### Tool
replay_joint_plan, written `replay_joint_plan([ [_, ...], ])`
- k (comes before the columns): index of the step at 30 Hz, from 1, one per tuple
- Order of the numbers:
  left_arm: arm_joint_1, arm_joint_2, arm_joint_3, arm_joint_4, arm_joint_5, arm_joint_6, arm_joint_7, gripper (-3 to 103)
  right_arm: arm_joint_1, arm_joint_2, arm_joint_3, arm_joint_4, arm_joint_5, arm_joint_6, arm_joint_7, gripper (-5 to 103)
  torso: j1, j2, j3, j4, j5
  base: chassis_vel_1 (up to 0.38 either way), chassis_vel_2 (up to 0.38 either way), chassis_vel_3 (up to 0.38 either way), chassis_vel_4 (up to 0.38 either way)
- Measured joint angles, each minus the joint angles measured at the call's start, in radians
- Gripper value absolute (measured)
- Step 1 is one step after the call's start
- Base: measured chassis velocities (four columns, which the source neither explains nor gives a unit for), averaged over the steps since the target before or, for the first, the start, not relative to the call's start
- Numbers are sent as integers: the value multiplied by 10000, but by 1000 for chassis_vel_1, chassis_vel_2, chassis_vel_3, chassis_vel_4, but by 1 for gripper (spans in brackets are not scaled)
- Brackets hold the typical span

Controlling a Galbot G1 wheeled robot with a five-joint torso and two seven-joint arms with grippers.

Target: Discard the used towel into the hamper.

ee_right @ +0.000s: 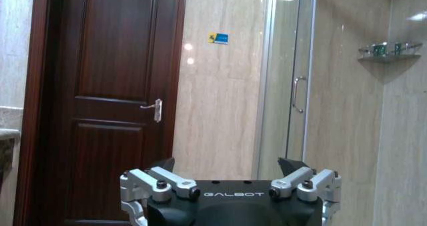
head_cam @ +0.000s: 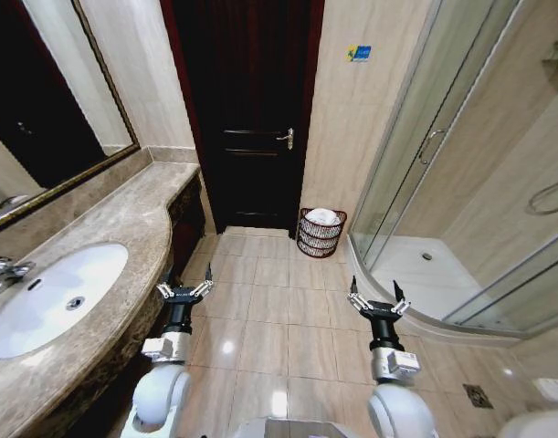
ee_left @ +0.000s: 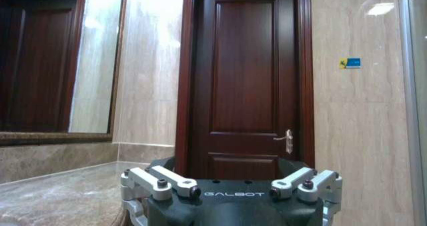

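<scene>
By far wall beside door: hamper (head_cam: 321,233), white towel (head_cam: 323,216) already inside. We judge towel soft, light; pinch bunched top. Left gripper (head_cam: 184,291), right gripper (head_cam: 378,300) spread, empty.

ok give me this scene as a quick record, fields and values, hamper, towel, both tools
hamper: on the floor against the far wall, between door and shower
towel: white, lying in the hamper's top
left tool: open, empty, held low over the floor beside the counter
right tool: open, empty, held low over the floor near the shower
sink: set in the counter
</scene>
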State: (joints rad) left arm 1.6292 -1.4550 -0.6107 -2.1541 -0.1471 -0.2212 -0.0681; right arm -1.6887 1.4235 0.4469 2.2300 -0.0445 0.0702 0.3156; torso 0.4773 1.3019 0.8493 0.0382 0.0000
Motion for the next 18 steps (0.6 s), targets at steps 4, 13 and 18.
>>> replay_joint_plan([
  [4, 0, 0, 0, 0, 0, 0, 0, 100, 0, 0, 0, 0, 0, 0, 0, 100, 0, 0, 0, 0, 0, 0, 0, 0, 0],
  [13, 0, 0, 0, 0, 0, 0, 0, 100, 0, 0, 0, 0, 0, 0, 0, 100, 0, 0, 0, 0, 0, 0, 0, 0, 0],
  [18, 0, 0, 0, 0, 0, 0, 0, 100, 0, 0, 0, 0, 0, 0, 0, 100, 0, 0, 0, 0, 0, 0, 0, 0, 0],
])
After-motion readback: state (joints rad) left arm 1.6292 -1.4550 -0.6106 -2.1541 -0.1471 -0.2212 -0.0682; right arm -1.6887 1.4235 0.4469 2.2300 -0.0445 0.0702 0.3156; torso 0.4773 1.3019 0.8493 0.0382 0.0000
